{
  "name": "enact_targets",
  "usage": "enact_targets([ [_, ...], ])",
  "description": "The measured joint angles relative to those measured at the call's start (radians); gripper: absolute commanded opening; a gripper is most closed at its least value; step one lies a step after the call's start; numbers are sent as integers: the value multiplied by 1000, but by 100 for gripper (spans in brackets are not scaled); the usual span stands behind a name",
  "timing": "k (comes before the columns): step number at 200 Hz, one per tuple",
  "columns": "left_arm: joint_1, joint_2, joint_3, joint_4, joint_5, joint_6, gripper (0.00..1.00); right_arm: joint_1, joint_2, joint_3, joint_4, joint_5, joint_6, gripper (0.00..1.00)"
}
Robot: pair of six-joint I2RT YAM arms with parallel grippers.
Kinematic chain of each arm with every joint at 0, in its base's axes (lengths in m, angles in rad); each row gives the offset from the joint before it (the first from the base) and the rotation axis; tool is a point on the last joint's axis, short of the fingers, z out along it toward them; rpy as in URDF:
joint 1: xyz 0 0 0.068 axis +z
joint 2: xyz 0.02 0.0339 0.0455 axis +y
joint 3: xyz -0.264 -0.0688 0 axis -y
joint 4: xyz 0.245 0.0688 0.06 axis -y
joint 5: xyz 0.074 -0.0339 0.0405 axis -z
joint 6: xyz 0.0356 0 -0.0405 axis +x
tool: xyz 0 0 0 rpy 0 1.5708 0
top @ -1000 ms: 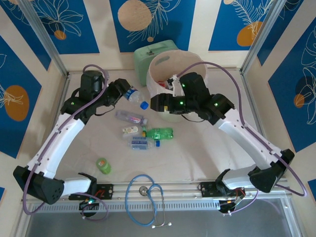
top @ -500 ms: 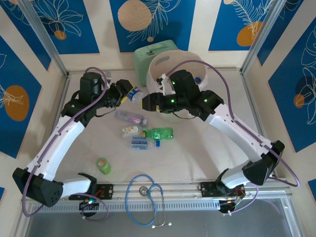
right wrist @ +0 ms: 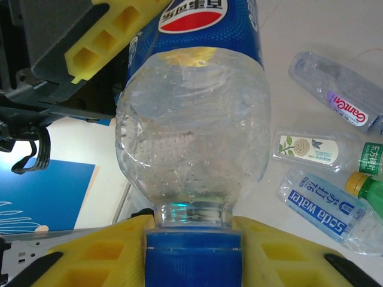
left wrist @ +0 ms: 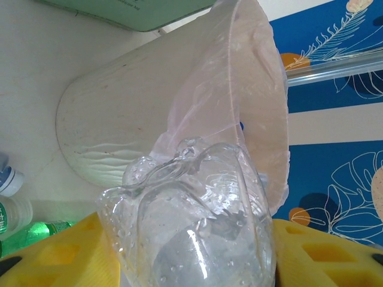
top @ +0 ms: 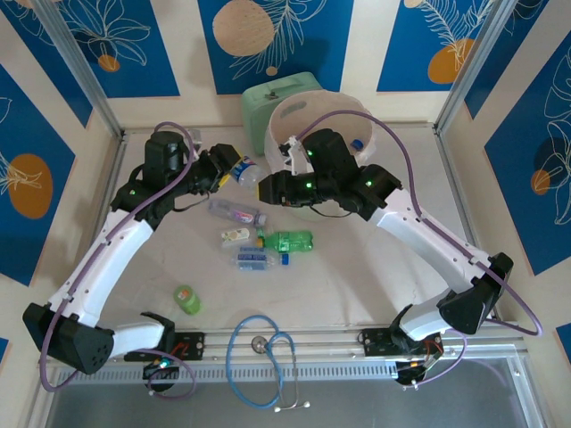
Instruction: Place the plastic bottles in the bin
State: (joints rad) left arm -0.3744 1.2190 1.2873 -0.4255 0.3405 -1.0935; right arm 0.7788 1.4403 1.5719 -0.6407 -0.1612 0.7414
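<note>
One clear plastic bottle [top: 247, 169] with a blue label hangs above the table between both arms, left of the bin [top: 294, 105]. My left gripper [top: 234, 171] is shut on its base end [left wrist: 191, 221]. My right gripper [right wrist: 192, 251] is shut on its blue cap, yellow fingers [right wrist: 108, 251] on either side. Several more bottles lie on the table: a clear one [top: 236, 212], a small flat one [top: 235, 235], a blue-labelled one [top: 252, 259], a green one [top: 290, 241] and a small green one [top: 186, 299]. The pale bin [left wrist: 179, 101] is lined with a bag.
A mint-green box [top: 277, 89] stands behind the bin. A blue stethoscope [top: 259, 352] lies at the near edge between the arm bases. Metal posts and patterned walls close in the table on three sides.
My right gripper has swung left away from the bin to the bottle in my left gripper and has shut on its cap. The left arm has raised the bottle slightly.
</note>
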Motion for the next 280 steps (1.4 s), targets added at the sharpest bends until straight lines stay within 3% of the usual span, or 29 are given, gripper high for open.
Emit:
enact_targets([
  [18,2,-1,-6,11,2,7,98,0,0,1,-3,3,-1,30],
  [21,2,-3,-9,18,3,-1,100,0,0,1,-3,4,0,30],
  [56,2,-11,-2,19,1,53,100,-2,0,21,-22,38,-8,30],
  [83,4,-15,78,-45,-62,136,100,-39,-6,83,-63,77,-28,30],
  [125,20,-81,95,-137,-198,217,100,-202,-32,193,-97,134,-54,30],
  [161,30,-92,-39,-180,-267,225,99,-360,-33,207,-110,135,-52,31],
  [189,35,-81,-129,-208,-298,224,98,-423,2,207,-112,120,-53,31],
  [202,42,-78,-154,-208,-301,224,97,-440,35,217,-117,107,-54,38],
  [233,56,-55,-188,-197,-302,220,100,-455,149,301,-140,84,-70,67],
  [280,85,24,-263,-144,-301,196,100,-435,190,348,-179,79,-100,70],
])
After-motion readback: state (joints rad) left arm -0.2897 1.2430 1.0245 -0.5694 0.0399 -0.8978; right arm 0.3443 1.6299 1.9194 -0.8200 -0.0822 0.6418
